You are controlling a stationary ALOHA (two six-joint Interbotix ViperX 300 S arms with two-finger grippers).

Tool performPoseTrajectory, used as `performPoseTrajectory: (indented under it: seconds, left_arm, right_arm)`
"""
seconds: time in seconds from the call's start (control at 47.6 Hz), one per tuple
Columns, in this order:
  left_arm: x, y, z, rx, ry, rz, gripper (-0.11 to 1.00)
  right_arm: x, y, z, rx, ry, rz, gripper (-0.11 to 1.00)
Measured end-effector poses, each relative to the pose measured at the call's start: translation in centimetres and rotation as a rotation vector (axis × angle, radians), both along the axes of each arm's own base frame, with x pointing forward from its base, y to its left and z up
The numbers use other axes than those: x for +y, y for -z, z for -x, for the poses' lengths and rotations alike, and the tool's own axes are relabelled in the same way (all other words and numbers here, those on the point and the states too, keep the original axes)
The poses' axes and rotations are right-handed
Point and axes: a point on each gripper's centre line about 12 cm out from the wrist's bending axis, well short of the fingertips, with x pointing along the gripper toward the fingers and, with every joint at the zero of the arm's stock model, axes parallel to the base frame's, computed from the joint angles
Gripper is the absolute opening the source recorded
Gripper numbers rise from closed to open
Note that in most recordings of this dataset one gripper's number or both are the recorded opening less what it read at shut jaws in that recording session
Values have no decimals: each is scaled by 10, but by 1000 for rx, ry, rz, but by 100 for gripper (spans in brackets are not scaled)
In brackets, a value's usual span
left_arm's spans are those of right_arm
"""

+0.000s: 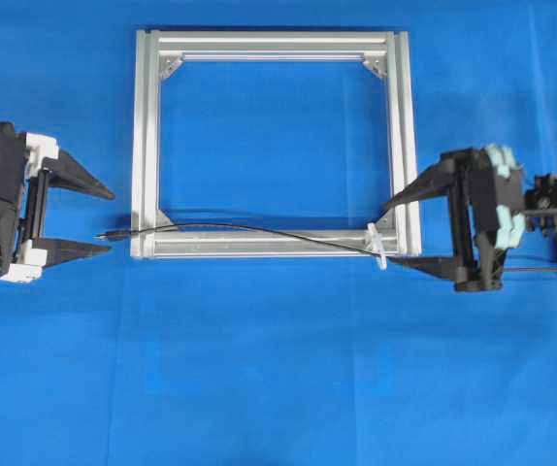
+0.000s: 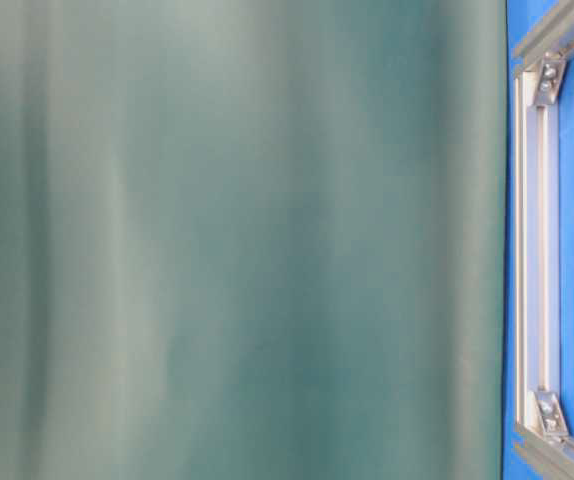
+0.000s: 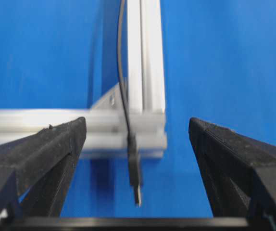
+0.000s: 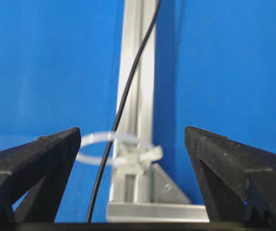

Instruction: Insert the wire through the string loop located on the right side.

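Note:
The wire point(image 1: 259, 231) lies along the near rail of the aluminium frame point(image 1: 274, 44). Its plug point(image 1: 114, 234) pokes out past the frame's left corner. My left gripper point(image 1: 110, 221) is open, and the plug point(image 3: 134, 168) lies between its fingers without touching either. The string loop point(image 1: 378, 248) sits at the frame's near right corner. In the right wrist view the wire point(image 4: 123, 103) runs down through the string loop point(image 4: 92, 149). My right gripper point(image 1: 390, 233) stands open around that corner, holding nothing. Its left finger point(image 4: 56, 154) is close beside the loop.
Blue cloth covers the table all round the frame. Silver corner brackets point(image 1: 170, 66) sit inside the frame's corners. A blurred grey-green surface point(image 2: 227, 240) fills most of the table-level view, leaving only a strip of frame point(image 2: 532, 250) at its right edge.

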Motion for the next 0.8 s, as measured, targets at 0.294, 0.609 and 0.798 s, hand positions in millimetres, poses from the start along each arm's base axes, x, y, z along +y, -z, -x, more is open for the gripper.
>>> performPoseTrajectory:
  seconds: [0.294, 0.609, 0.798]
  left_arm:
    - [0, -28, -8, -54, -3, 6, 82]
    - [4, -30, -10, -55, -16, 3, 82]
    - [4, -30, -10, -55, -20, 4, 82]
  right_arm:
    - [0, -38, 5, -60, -21, 10, 93]
    - [0, -38, 6, -54, -22, 11, 93]
    - [0, -38, 6, -52, -22, 11, 93]
